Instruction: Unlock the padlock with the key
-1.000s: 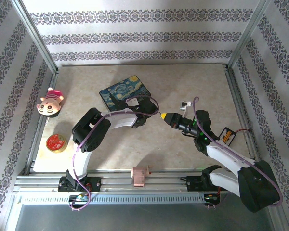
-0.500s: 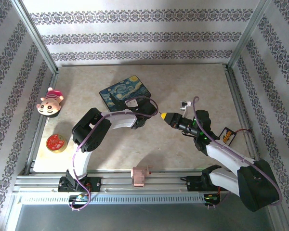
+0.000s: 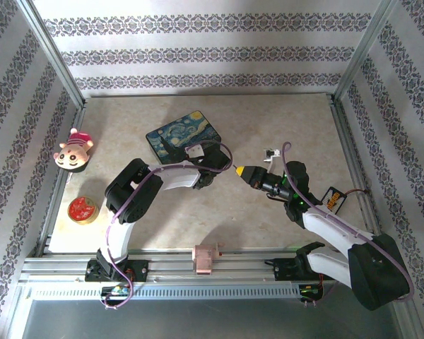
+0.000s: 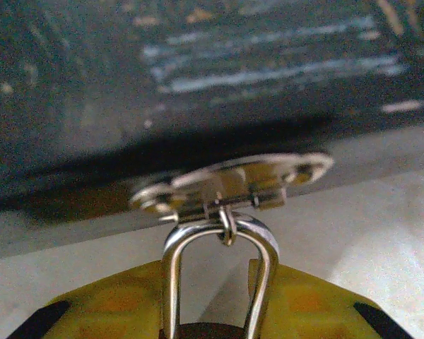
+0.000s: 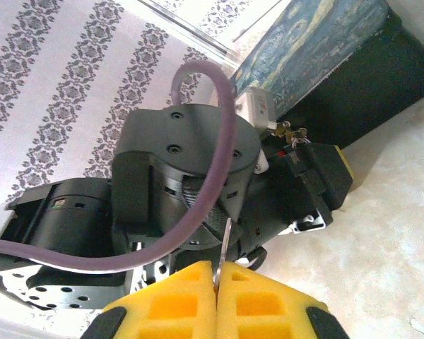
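Observation:
The padlock's silvery shackle [image 4: 219, 244] hangs from the brass clasp [image 4: 233, 180] on the painted box's dark front [image 4: 198, 85]; its body is mostly hidden low between my pads. My left gripper [image 4: 215, 314] has its yellow pads [image 4: 99, 311] pressed against both legs of the shackle, shut on the padlock. In the top view the left gripper [image 3: 201, 161] sits at the front edge of the box [image 3: 184, 133]. My right gripper [image 3: 240, 170] hovers just right of it, shut on the key [image 5: 225, 247], whose thin silver blade sticks out between the pads [image 5: 177, 304] toward the left wrist [image 5: 184, 162].
A pink plush figure [image 3: 74, 150] and a red-lidded tin [image 3: 83, 210] sit at the left edge. A small white-and-black camera sits on the right wrist, and an orange-black device [image 3: 332, 199] lies by the right rail. A pink block [image 3: 206, 258] sits on the front rail.
In the top view the left wrist has settled very slightly against the box's front. The right arm with the key has stayed where it was.

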Robot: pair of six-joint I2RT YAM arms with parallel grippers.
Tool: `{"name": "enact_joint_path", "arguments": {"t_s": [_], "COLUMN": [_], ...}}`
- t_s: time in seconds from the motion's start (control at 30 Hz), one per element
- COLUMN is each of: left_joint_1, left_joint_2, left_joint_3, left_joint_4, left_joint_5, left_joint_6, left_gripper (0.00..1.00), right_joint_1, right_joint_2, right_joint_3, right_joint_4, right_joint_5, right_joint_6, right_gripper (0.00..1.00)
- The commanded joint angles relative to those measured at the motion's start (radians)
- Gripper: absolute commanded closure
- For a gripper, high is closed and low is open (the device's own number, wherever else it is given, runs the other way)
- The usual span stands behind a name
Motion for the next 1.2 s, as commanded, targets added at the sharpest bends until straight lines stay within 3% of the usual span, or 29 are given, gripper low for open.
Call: {"name": "enact_joint_path", "arguments": {"t_s": [0.0,0.47,0.8,1.17], "left_joint_1": [-0.011,-0.01,-0.002,0.036], "left_joint_2": [-0.047,-0.233,-0.207,-0.178], "left_joint_3": [-0.052,-0.237,-0.217,-0.254], "left_joint_4": [0.026,0.141,0.248,0.346], "left_joint_5": [0.058,0.243,0.452,0.567], "left_joint_6": [0.014,-0.132,-0.218,-0.314], "left_gripper": [0.89,0.92,0.92,0.92], "right_joint_1": [0.002,0.174,0.224,0.309], "right_joint_2": [0.014,0.141,0.394,0.507], "right_joint_3": [-0.025,-0.104,-0.102,-0.102], "right_joint_4": [-0.004,0.062,0.306,0.44], "right_joint_5": [0.025,0.22,0.221,0.401], "right_joint_6": [-0.055,-0.177,-0.142,-0.201], "right_gripper": [1.0,1.0,1.0,1.0]}}
